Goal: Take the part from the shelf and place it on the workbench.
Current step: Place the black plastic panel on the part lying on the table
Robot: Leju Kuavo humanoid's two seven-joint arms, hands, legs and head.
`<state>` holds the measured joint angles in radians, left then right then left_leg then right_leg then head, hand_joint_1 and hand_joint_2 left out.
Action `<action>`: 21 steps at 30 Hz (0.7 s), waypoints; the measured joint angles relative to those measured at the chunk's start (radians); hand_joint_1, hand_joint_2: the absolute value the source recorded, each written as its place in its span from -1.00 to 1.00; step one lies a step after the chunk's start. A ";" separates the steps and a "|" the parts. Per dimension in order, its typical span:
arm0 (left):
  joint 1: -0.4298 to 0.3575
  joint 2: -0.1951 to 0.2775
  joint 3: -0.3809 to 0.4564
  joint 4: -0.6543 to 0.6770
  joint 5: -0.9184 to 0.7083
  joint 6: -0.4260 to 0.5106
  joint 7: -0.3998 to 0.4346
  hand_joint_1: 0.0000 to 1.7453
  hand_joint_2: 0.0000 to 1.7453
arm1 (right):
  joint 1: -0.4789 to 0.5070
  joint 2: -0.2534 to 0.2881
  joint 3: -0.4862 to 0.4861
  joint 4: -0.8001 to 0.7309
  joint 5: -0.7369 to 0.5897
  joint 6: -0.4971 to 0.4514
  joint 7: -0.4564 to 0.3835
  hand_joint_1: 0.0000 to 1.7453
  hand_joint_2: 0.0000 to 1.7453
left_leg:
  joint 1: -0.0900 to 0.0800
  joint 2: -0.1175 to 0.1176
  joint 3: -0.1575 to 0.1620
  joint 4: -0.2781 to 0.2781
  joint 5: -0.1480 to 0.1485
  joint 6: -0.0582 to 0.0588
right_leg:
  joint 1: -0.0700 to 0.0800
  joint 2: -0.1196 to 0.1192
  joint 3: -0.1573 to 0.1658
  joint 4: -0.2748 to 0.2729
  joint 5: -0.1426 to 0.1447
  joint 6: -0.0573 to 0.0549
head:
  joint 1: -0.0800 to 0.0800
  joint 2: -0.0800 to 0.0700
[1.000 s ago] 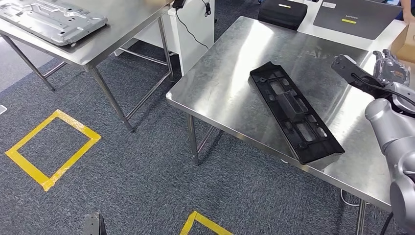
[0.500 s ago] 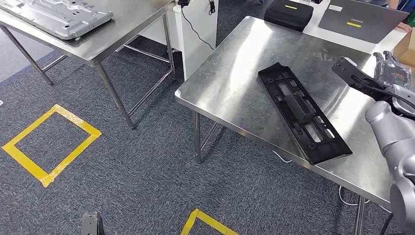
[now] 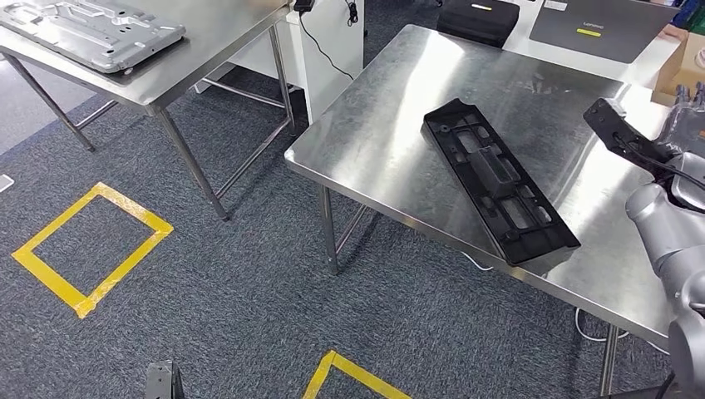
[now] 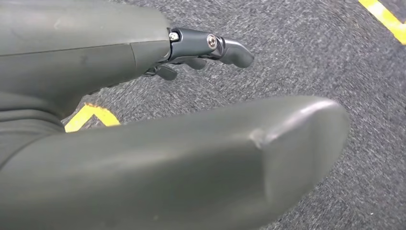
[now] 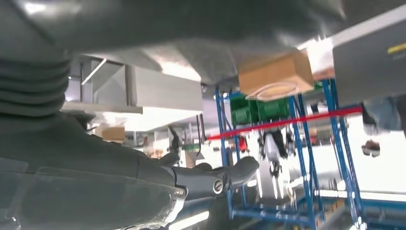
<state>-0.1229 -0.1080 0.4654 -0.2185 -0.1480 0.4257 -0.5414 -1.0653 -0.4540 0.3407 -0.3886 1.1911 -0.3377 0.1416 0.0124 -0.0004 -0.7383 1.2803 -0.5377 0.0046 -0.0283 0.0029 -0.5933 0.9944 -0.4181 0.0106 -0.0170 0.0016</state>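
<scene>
On the steel workbench [image 3: 399,125] I see one long black part [image 3: 496,184] lying flat and diagonal, its near end reaching the front edge. My right hand [image 3: 688,125] sits well off to the part's far-right side, above the table's right edge, touching nothing; it is cut off by the frame, and in the right wrist view its dark fingers [image 5: 225,176] reach out loosely with nothing between them. My left hand [image 4: 143,120] hangs over the grey carpet [image 3: 249,291], thumb and fingers apart, empty. I count two steel tables, the second table [image 3: 208,50] at upper left carrying one grey metal panel [image 3: 91,32], partly cropped. Two yellow floor squares [image 3: 87,249] show, one only partially.
</scene>
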 joint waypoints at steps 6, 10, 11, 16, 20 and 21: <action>-0.001 -0.002 0.000 0.000 -0.001 0.003 0.001 -1.00 -1.00 | 0.133 -0.046 -0.005 -0.061 -0.001 -0.118 0.022 -1.00 -1.00 | -0.008 -0.005 0.147 -0.226 0.086 0.032 | 0.008 -0.001 -0.004 -0.001 0.010 0.009 | 0.000 0.000; -0.002 -0.002 0.001 0.000 0.003 0.012 0.000 -1.00 -1.00 | 0.210 -0.074 -0.017 -0.109 0.009 -0.182 0.033 -1.00 -1.00 | -0.018 -0.001 0.159 -0.267 0.106 0.056 | 0.009 -0.002 -0.009 -0.012 0.021 0.032 | 0.000 0.000; -0.002 -0.003 0.001 0.000 0.004 0.013 -0.001 -1.00 -1.00 | 0.226 -0.082 -0.021 -0.119 0.013 -0.193 0.035 -1.00 -1.00 | -0.017 0.000 0.162 -0.282 0.118 0.063 | 0.010 -0.003 -0.017 -0.002 0.013 0.033 | 0.002 0.000; 0.000 -0.008 0.002 0.000 0.005 0.013 -0.002 -1.00 -1.00 | 0.276 -0.101 -0.029 -0.137 0.017 -0.207 0.039 -1.00 -1.00 | -0.014 0.003 0.138 -0.305 0.155 0.073 | 0.005 -0.003 -0.130 0.252 -0.111 0.024 | 0.008 0.000; -0.001 -0.011 0.002 0.000 0.008 0.013 -0.002 -1.00 -1.00 | 0.291 -0.104 -0.033 -0.148 0.018 -0.210 0.041 -1.00 -1.00 | -0.013 0.003 0.107 -0.286 0.166 0.058 | -0.008 -0.006 -0.006 0.069 -0.059 0.063 | 0.008 0.000; -0.001 -0.010 0.002 0.000 0.009 0.013 -0.002 -1.00 -1.00 | 0.297 -0.105 -0.035 -0.155 0.020 -0.215 0.045 -1.00 -1.00 | -0.015 0.003 0.099 -0.276 0.166 0.053 | -0.007 -0.005 0.022 0.020 -0.047 0.062 | 0.008 0.000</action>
<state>-0.1235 -0.1183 0.4678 -0.2190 -0.1386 0.4386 -0.5439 -0.7683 -0.5591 0.3052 -0.5432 1.2111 -0.5526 0.1862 -0.0028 0.0023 -0.6393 1.0040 -0.3722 0.0578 -0.0354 -0.0018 -0.5715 1.0141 -0.4647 0.0724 -0.0094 0.0017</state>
